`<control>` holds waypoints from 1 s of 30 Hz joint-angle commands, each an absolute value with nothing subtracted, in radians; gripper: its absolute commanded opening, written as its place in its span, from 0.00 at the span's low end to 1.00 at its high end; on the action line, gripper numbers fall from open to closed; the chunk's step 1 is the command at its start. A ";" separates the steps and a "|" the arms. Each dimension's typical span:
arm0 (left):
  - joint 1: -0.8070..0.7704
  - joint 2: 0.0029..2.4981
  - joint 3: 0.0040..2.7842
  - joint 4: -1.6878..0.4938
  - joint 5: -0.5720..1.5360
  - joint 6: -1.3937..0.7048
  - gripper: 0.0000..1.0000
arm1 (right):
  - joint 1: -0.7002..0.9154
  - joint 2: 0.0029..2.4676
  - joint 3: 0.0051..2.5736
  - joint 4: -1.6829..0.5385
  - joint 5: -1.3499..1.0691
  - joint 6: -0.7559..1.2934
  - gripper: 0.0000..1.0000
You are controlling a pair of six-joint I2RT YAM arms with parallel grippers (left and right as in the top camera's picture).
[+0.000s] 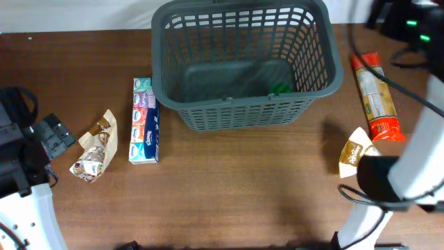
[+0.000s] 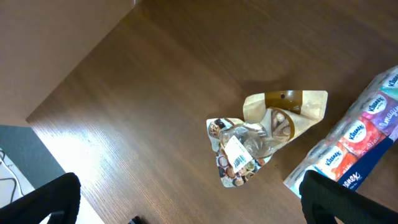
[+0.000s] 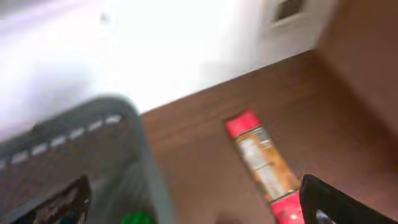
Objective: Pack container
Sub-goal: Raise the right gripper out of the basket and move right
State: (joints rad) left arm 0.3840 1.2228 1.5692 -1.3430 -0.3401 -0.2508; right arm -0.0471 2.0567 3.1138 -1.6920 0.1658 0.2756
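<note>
Both claws gape empty: left gripper (image 2: 196, 198) low in its frame, right gripper (image 3: 199, 200) likewise. The container (image 1: 243, 114), upper middle overhead, looks light and stiff; take its thick rim

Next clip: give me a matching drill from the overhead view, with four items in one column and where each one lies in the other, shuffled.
Items:
1. tissue pack
2. red-ended packet
3. small green item
4. crumpled snack pouch

Places:
A. inside the container, near its right side
B. on the table, right of the container
C. on the table, just left of the container
D. farthest left, beyond the tissue pack

Pairs: 1-C, 2-B, 3-A, 4-D
</note>
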 commanded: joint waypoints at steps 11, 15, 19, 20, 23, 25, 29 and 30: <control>0.390 1.211 1.585 -1.341 -0.335 -0.249 0.99 | -0.252 1.561 2.542 -1.699 0.298 0.459 0.99; 0.390 1.211 1.585 -1.341 -0.336 -0.249 0.99 | -0.328 1.420 2.216 -1.699 0.324 0.606 0.99; 0.390 1.211 1.585 -1.341 -0.336 -0.249 0.99 | -0.388 1.365 2.015 -1.698 0.275 0.801 0.99; 0.390 1.211 1.585 -1.341 -0.336 -0.249 0.99 | -0.396 1.364 1.982 -1.699 0.230 0.838 0.99; 0.390 1.211 1.585 -1.341 -0.336 -0.249 0.99 | -0.400 1.372 1.916 -1.698 0.062 0.857 0.99; 0.390 1.211 1.585 -1.341 -0.336 -0.249 0.99 | -0.400 1.388 1.888 -1.698 0.004 0.836 0.99; 0.390 1.211 1.585 -1.341 -0.336 -0.249 0.99 | -0.400 1.436 1.848 -1.691 0.102 0.912 0.99; 0.390 1.211 1.585 -1.341 -0.336 -0.249 0.99 | -0.400 1.448 1.845 -1.699 0.121 0.978 0.99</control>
